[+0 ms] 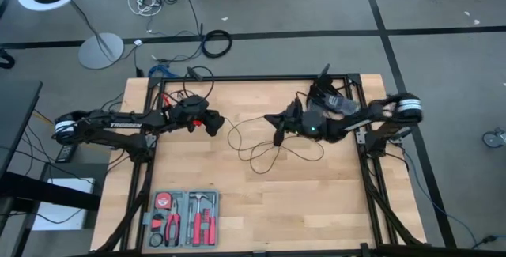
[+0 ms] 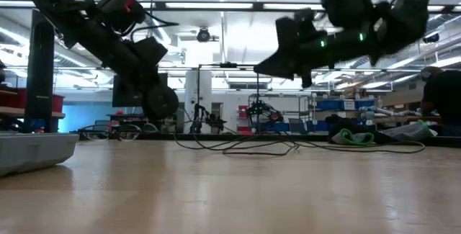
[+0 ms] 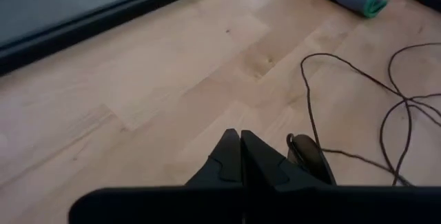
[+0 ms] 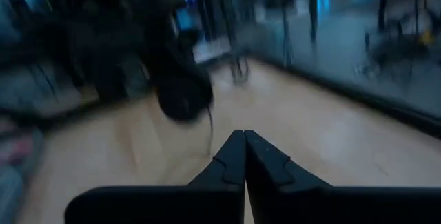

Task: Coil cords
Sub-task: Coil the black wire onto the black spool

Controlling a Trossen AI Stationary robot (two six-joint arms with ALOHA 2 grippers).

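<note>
Loosely sprawled mid-table, the cord [image 1: 273, 148] lies between both grippers — left gripper [image 1: 217, 123] and right gripper [image 1: 278, 137] clenched on nothing; a low pass could snag loops — tangling them.

1. The pale wooden table top [image 1: 316, 202] looks smooth and matt, with visible grain and plank joints.
2. The thin black cord [image 1: 261, 142] looks like matt rubbery plastic.
3. The grey plastic tool tray [image 1: 183, 218] holds red-handled tools.
</note>
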